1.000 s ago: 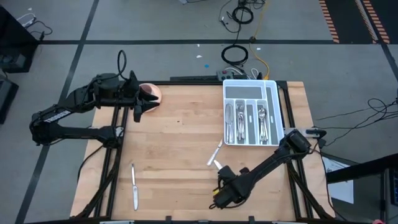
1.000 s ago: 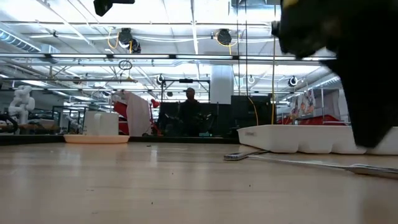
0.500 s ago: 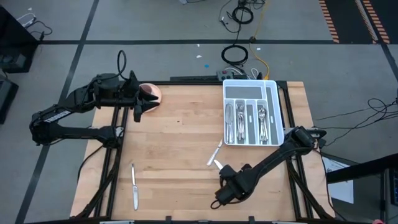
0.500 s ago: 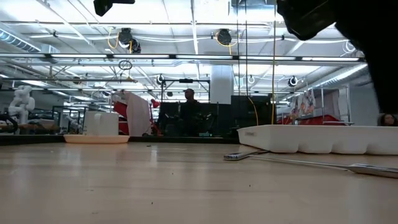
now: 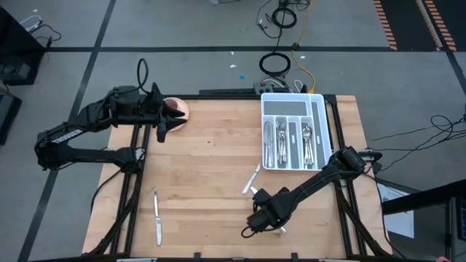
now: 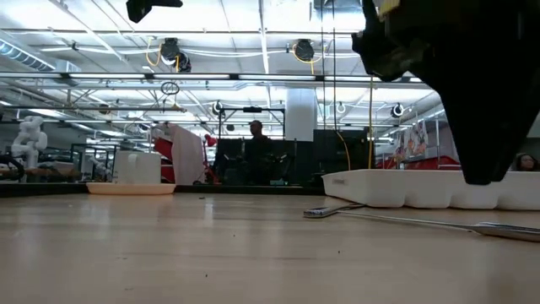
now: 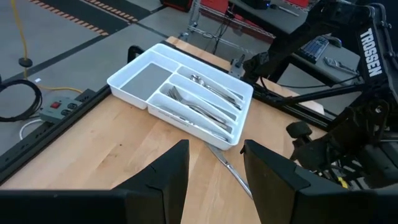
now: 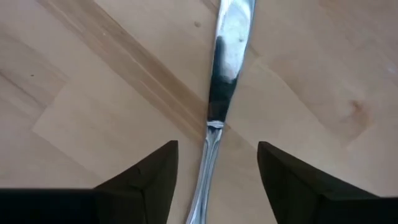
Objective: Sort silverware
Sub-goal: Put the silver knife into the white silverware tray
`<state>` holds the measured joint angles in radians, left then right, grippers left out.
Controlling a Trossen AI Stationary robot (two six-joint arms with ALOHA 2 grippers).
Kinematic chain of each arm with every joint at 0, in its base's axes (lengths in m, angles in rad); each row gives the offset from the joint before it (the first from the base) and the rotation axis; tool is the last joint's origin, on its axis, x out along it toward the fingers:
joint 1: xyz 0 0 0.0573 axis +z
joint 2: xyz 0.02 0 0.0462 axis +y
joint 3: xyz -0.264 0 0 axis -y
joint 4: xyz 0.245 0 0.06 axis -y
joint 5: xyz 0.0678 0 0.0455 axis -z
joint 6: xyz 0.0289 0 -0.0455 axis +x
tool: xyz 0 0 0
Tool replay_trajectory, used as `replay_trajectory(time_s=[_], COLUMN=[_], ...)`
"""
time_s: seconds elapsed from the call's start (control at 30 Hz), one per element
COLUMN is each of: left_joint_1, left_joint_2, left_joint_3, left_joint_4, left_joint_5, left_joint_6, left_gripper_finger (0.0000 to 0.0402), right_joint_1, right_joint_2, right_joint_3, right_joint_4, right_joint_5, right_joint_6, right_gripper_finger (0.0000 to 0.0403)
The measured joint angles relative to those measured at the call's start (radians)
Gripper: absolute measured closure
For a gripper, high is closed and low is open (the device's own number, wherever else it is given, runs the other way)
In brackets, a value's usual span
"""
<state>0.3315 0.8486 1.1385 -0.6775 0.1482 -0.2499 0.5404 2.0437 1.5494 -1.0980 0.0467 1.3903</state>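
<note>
**Right wrist view: fingers parted over a knife on the table**

Right wrist view shows a table knife (image 8: 221, 93) lying flat on the wooden table (image 8: 93, 74), its blade toward the top of the frame and its handle running down between the right gripper (image 8: 217, 180)'s two dark fingers (image 8: 152, 177). Those fingers stand spread on either side of the handle, touching nothing.

High view places that gripper (image 5: 256, 220) low and right of centre in the frame, close above the wood, with a small piece of silverware (image 5: 281, 231) showing just beside it. Two more pieces lie loose: one (image 5: 251, 179) a little above the gripper, near the lower left corner of the white tray (image 5: 318, 131), and a knife (image 5: 156, 217) in the lower left of the frame, well apart from the rest. The tray, upper right of centre, already holds forks, knives and spoons (image 5: 309, 142) in its long compartments.

Left gripper (image 5: 162, 129) hangs at the upper left, beside the pink bowl (image 5: 177, 109), waiting; its fingers (image 7: 168, 177) are parted and hold nothing.

By my reading, the step in hand is picking up a stray knife, with most sorting done. Next, the right gripper needs to settle lower and clench squarely across the thin handle, which lies flush to the wood and could slip or pivot, then carry it to the knife compartment.
</note>
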Motion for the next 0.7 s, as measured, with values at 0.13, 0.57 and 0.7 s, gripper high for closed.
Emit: replay_trajectory(time_s=[0.13,0.57,0.7], left_joint_1=[0.000,0.000,0.000], left_joint_2=[0.000,0.000,0.001], left_joint_3=[0.000,0.000,0.000], left_joint_4=[-0.017,-0.020,-0.020], left_joint_5=[-0.003,-0.026,-0.026], left_joint_6=[0.001,0.009,0.021], left_gripper_finger=[0.0243,0.0243,0.0243], right_joint_1=[0.000,-0.001,-0.008], right_joint_2=[0.000,-0.006,-0.008], right_joint_3=[-0.026,-0.180,-0.219], right_joint_4=[0.011,0.220,0.266], right_joint_5=[0.002,-0.072,-0.145], right_joint_6=[-0.001,0.011,-0.053], right_gripper_finger=[0.0200,0.0201,0.0240])
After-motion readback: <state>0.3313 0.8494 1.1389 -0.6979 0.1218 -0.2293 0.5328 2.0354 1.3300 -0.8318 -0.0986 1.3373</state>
